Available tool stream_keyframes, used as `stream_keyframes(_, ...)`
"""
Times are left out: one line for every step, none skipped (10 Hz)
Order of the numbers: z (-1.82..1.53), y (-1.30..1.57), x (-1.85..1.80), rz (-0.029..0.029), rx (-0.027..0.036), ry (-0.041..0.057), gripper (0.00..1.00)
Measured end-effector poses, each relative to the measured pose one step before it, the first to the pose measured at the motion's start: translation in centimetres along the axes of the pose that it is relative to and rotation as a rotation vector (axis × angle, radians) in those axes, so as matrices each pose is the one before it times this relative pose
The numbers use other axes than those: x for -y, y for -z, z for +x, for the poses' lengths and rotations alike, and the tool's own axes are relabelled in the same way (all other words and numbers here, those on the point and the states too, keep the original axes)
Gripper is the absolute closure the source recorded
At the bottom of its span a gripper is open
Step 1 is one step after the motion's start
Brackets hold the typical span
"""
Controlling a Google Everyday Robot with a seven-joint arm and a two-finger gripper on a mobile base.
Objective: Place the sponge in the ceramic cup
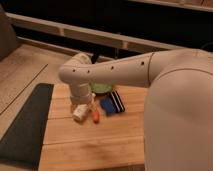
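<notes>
The blue sponge [106, 105] lies on the wooden table [95, 145], just left of a black striped block [118, 101]. A small whitish object that I take for the ceramic cup [78, 114] sits at the left, directly under the wrist. The white arm reaches in from the right, bends at its elbow and points down. My gripper [83, 106] hangs at its end, just above the cup and left of the sponge, mostly hidden by the wrist.
A green bowl [102, 88] stands behind the sponge. An orange item [94, 117] lies beside the cup, with a slim white thing [92, 101] above it. A dark mat [25, 125] runs along the table's left side. The robot's body fills the right.
</notes>
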Motion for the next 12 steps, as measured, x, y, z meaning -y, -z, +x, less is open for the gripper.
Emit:
stream_keyframes(0.01, -0.083, 0.003, 0.00019, -0.00152, -0.0001, 0.35)
stream_keyframes(0.0, -0.008, -0.008, -0.00004, -0.0001, 0.00015, 0.35)
stream_keyframes(-0.087, 0.042, 0.051, 0.00349, 0.0052, 0.00397, 0.35)
stream_keyframes(-0.47, 0.266, 0.253, 0.00356, 0.02111, 0.01595, 0.35)
stream_keyframes(-0.957, 0.41, 0.416, -0.00024, 0.03763, 0.02501, 0.35)
stream_keyframes(-2.047, 1.04, 1.309, 0.00818, 0.07543, 0.05475, 0.35)
stream_keyframes(-1.653, 0.885, 1.08, 0.0078, 0.0584, 0.04949, 0.35)
stream_keyframes(-1.918, 1.111, 1.467, 0.01453, 0.06602, 0.06632, 0.35)
stream_keyframes(-1.158, 0.68, 1.284, 0.01535, 0.04136, 0.04303, 0.35)
stream_keyframes(-0.772, 0.44, 0.867, 0.01247, 0.02749, 0.03027, 0.35)
stream_keyframes(-0.273, 0.148, 0.146, 0.00274, 0.00936, 0.01287, 0.35)
stream_keyframes(0.07, -0.035, -0.098, 0.00092, -0.00247, 0.00239, 0.35)
